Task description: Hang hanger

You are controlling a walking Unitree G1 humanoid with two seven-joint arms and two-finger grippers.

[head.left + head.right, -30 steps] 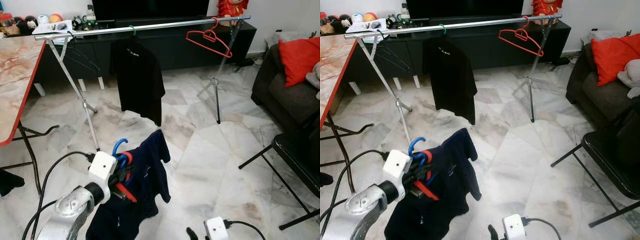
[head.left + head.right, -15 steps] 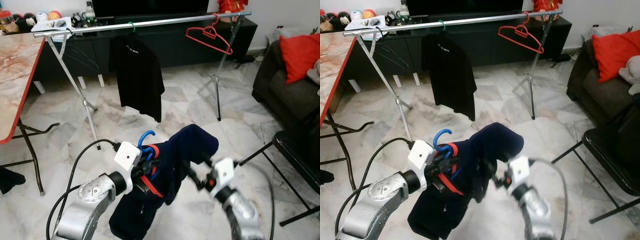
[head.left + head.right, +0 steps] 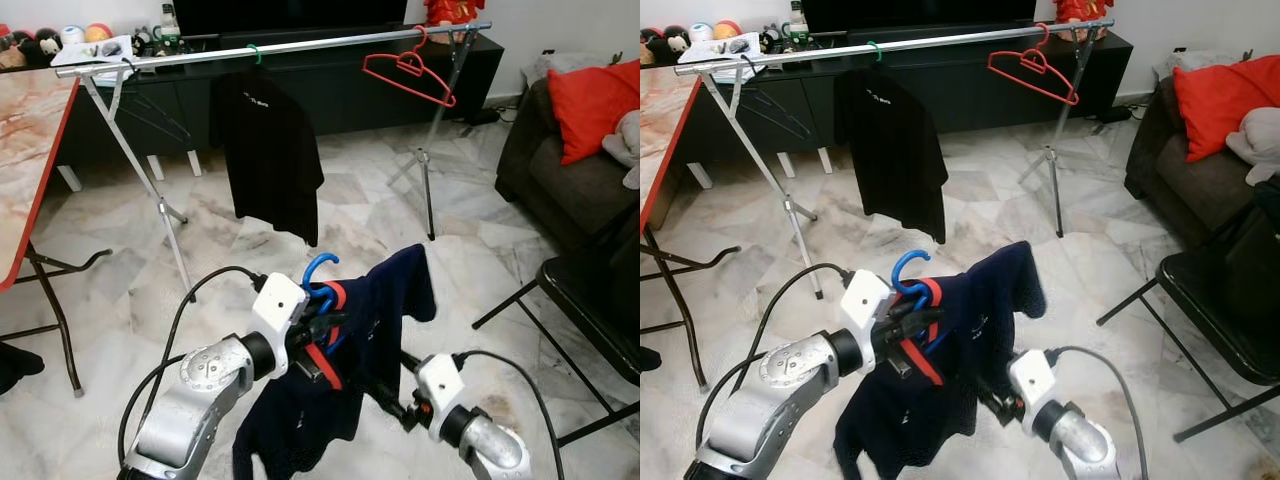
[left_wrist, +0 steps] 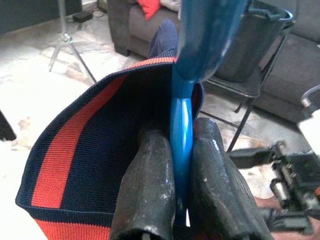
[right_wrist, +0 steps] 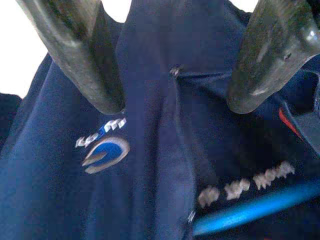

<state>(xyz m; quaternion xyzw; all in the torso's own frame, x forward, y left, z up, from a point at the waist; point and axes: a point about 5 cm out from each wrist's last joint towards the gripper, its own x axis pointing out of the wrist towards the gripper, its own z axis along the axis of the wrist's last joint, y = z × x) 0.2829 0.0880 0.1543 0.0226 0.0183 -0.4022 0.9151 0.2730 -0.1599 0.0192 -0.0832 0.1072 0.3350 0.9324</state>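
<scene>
1. While the left claw point(image 4: 182, 190) is clenching on the stem of the blue hanger point(image 3: 321, 275), you are carrying the navy shirt point(image 3: 375, 320) draped over it, low in front of the robot. That grip just under the hook is probably what is leaving the hook free to catch a rail.
2. The left arm is reaching forward and slightly up, elbow bent, wrist turned so the hook is pointing upward.
3. The right claw point(image 5: 175, 65) is standing released, its fingers point(image 5: 80, 55) spread against the shirt's front and gripping nothing; it looks placed to steady or spread the cloth. That arm is coming in low from the right, forearm angled up toward the garment.
4. Further out, the marble floor point(image 3: 370, 240) is lying between the robot and the clothes rack.
5. The rack's silver rail point(image 3: 300, 45) is already bearing a black shirt point(image 3: 270, 150) and a bare red hanger point(image 3: 410, 75), with open rail between them, likely your target. The blue hanger is well apart from the rail, so the hanging is not yet done.
6. The counter point(image 3: 25, 150) is standing off to the left.
</scene>
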